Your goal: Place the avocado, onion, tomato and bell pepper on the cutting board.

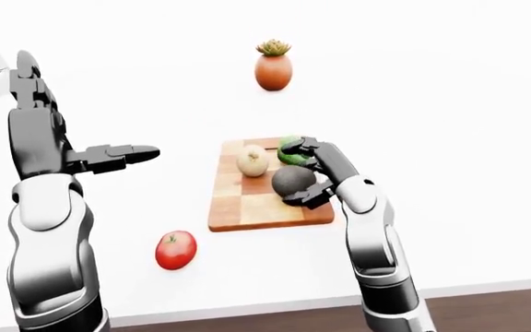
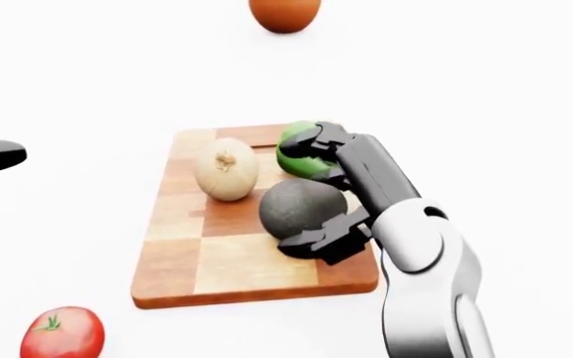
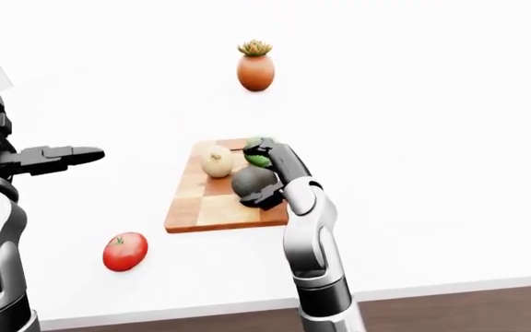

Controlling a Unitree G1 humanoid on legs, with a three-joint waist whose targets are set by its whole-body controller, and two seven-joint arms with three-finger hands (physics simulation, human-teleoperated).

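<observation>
Wooden cutting board [image 2: 227,272] already bears onion [image 2: 226,169], green bell pepper [image 2: 296,150] and avocado [image 2: 302,208], which the right hand [image 2: 335,186] loosely cups with half-open fingers, while the tomato [image 2: 61,335] waits off-board near the empty, open left hand [image 1: 109,157].

No text, label, brand, number or sign can be read anywhere in these views — not on the cutting board [image 2: 227,261], the produce, the pot or the robot's arms.
</observation>
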